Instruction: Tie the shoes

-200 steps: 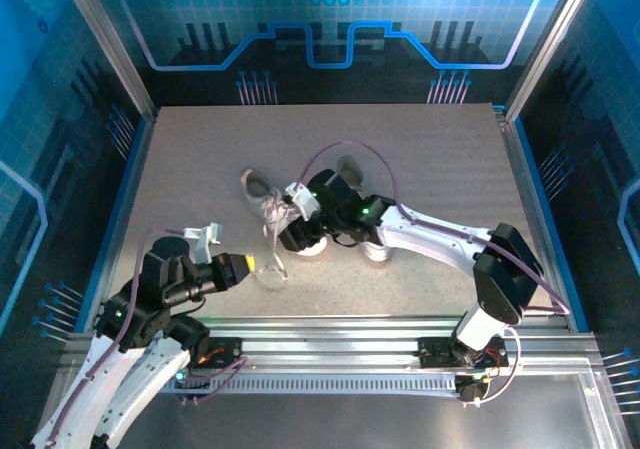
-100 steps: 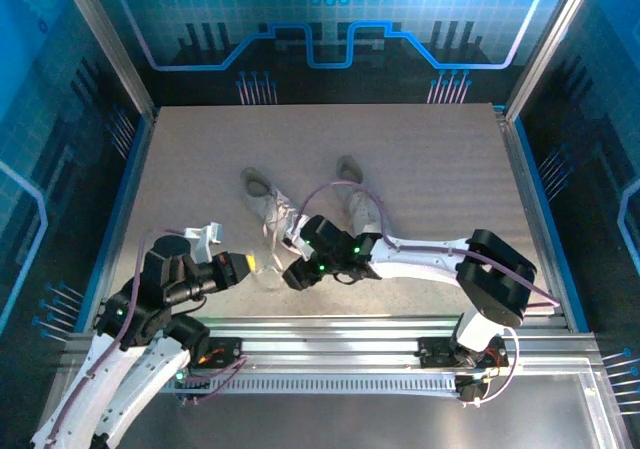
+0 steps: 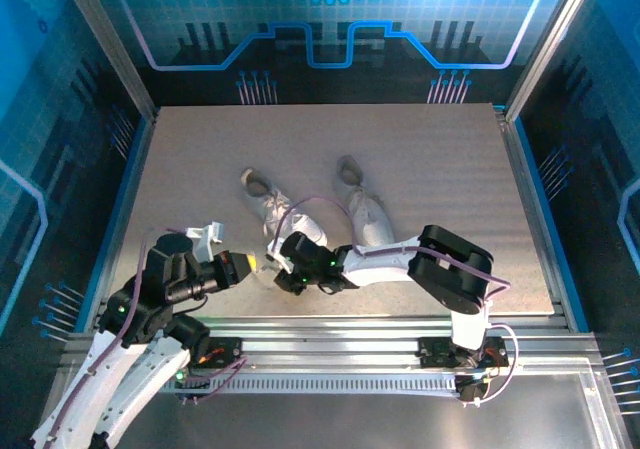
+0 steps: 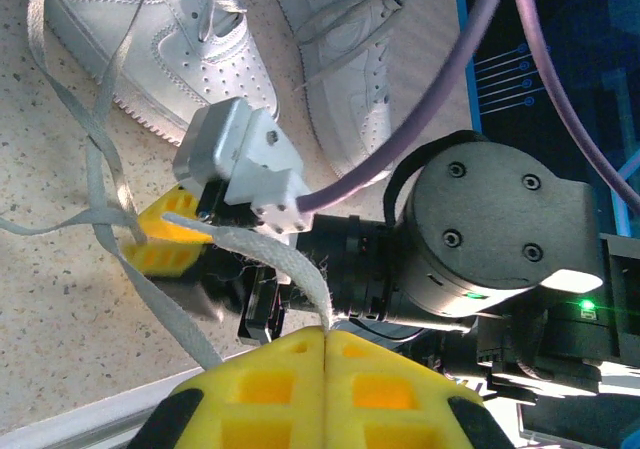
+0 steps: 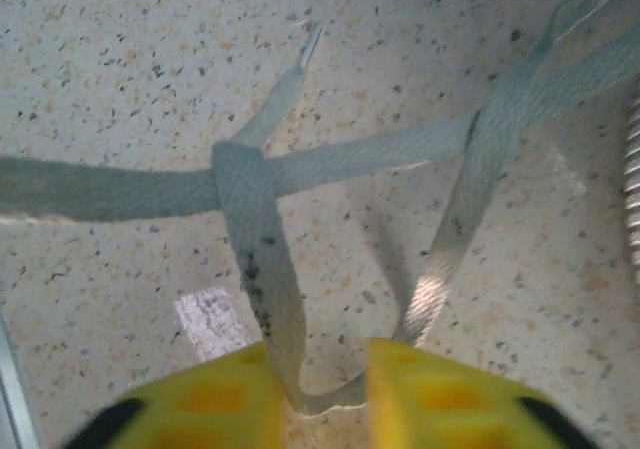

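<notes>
Two white shoes (image 3: 272,207) (image 3: 362,209) lie side by side mid-table, toes toward me, with long laces (image 3: 270,244) trailing to the near edge. My left gripper (image 3: 247,262) hovers near the front left. In the left wrist view its yellow pads (image 4: 328,335) are shut on a lace end (image 4: 285,259). My right gripper (image 3: 283,277) is low over the table just right of it. In the right wrist view its fingers (image 5: 320,359) stand apart, with a folded loop of lace (image 5: 262,269) lying between them on the table.
The speckled tabletop (image 3: 430,159) is bounded by blue side rails and a metal rail (image 3: 380,324) along the front. The right arm's forearm and purple cable (image 3: 400,259) stretch across the near side in front of the shoes. The laces cross on the table (image 5: 235,169).
The right arm swung from over the shoes down to the near left, beside the left gripper, and its jaws narrowed around the lace loop. The left arm barely moved.
</notes>
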{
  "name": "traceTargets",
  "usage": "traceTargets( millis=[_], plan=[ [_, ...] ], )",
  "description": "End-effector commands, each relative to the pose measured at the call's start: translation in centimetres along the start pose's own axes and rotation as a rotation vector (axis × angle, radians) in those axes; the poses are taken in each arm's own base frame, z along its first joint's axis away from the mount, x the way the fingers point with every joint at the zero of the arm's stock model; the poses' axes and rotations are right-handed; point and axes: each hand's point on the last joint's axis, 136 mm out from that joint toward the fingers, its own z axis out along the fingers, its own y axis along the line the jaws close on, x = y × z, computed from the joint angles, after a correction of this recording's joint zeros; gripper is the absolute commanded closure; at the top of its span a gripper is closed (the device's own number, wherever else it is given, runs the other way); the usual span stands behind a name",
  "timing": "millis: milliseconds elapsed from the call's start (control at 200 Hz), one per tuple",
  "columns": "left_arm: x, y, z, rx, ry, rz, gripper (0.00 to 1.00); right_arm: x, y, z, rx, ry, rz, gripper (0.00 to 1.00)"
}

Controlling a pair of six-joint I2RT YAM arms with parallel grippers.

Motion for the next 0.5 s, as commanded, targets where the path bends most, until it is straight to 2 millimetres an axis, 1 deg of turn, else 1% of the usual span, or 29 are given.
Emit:
traceTargets(
  millis=[0, 35, 50, 60, 85, 190, 270, 350, 410, 495],
  plan=[
    [-0.1, -0.6, -0.9, 0.003, -0.009, 0.020, 1.00, -2.6, -1.2, -2.9, 0.099, -0.148, -0.026, 1.00],
    [-0.3, -0.7, -1.1, -0.003, -0.017, 0.024, 1.00, -2.9, -1.8, -4.1, 0.126, -0.183, -0.021, 1.00],
    [-0.4, -0.7, -1.2, -0.008, -0.021, 0.026, 1.00, -3.6, -2.0, -4.8, 0.135, -0.210, -0.016, 1.00],
    [-0.4, -0.7, -1.3, -0.009, -0.022, 0.028, 1.00, -2.8, -2.3, -5.0, 0.144, -0.201, -0.015, 1.00],
    [-0.5, -0.7, -1.4, -0.014, -0.029, 0.031, 1.00, -2.7, -2.8, -5.8, 0.160, -0.216, -0.010, 1.00],
    [-1.2, -0.9, -1.9, -0.035, -0.055, 0.040, 1.00, -3.1, -4.7, -9.6, 0.213, -0.288, 0.025, 1.00],
    [-1.7, -1.0, -2.2, -0.049, -0.072, 0.043, 1.00, -3.2, -6.2, -12.0, 0.241, -0.322, 0.066, 1.00],
    [-1.8, -0.6, -2.1, -0.073, -0.070, 0.042, 1.00, -3.2, -7.5, -13.9, 0.244, -0.348, 0.106, 1.00],
    [-1.6, 0.1, -1.9, -0.107, -0.058, 0.032, 1.00, -3.3, -8.2, -15.2, 0.246, -0.369, 0.125, 1.00],
    [-1.2, 1.1, -1.5, -0.144, -0.041, 0.009, 1.00, -3.1, -9.0, -16.2, 0.238, -0.376, 0.160, 1.00]
  ],
)
